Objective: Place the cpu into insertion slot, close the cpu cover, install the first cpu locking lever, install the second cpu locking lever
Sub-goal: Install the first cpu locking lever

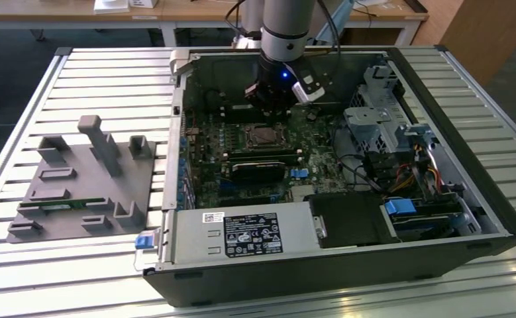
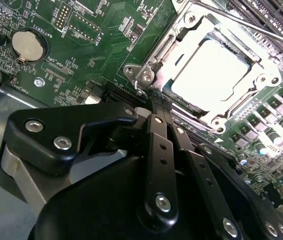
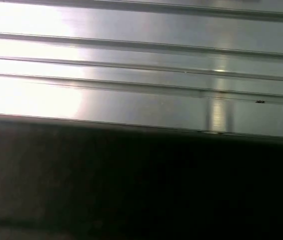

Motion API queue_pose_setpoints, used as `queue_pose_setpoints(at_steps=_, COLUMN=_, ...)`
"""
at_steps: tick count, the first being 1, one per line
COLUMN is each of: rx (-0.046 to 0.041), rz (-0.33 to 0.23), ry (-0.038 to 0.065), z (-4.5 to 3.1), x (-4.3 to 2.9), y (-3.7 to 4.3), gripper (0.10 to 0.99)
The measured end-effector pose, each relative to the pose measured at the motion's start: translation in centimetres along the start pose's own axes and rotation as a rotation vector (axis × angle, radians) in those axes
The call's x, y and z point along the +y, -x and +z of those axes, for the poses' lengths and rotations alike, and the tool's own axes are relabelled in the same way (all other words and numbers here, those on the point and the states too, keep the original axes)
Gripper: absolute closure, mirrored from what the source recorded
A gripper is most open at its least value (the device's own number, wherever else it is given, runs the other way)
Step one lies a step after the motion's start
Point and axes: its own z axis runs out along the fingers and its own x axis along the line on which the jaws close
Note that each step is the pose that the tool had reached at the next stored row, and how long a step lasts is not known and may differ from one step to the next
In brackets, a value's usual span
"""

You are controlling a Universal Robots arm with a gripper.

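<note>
Inside the open computer case [image 1: 496, 199], the cpu [image 1: 262, 136] lies flat in its socket on the green motherboard [image 1: 209, 142]. In the second wrist view the cpu [image 2: 211, 70] shows its pale metal top, with the silver cpu cover [image 2: 167, 47] lying down around it. A thin locking lever [image 2: 261, 31] runs along the socket's far side. My gripper [image 1: 275, 106] hangs just behind the socket. Its black fingers [image 2: 157, 130] are pressed together, and the gripper's tip [image 2: 154, 98] sits at one corner of the cover frame. I see nothing between the fingers.
A grey fixture block [image 1: 85, 179] stands on the slatted table [image 1: 107, 73] at the exterior view's left. In the case are a power supply [image 1: 240, 233], a drive cage [image 1: 377, 126] and cables [image 1: 416, 175]. A coin battery [image 2: 27, 44] sits on the board. Ribbed metal [image 3: 141, 65] shows in the first wrist view.
</note>
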Motion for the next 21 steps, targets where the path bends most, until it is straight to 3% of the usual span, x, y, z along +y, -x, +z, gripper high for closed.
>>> queue_pose_setpoints(at_steps=14, rx=-0.0008, rz=0.0, ry=0.005, z=-0.01, x=0.2, y=0.03, gripper=0.98)
queue_pose_setpoints(at_steps=21, rx=-0.0004, rz=0.0, ry=0.005, z=-0.77, x=0.22, y=0.01, gripper=0.98)
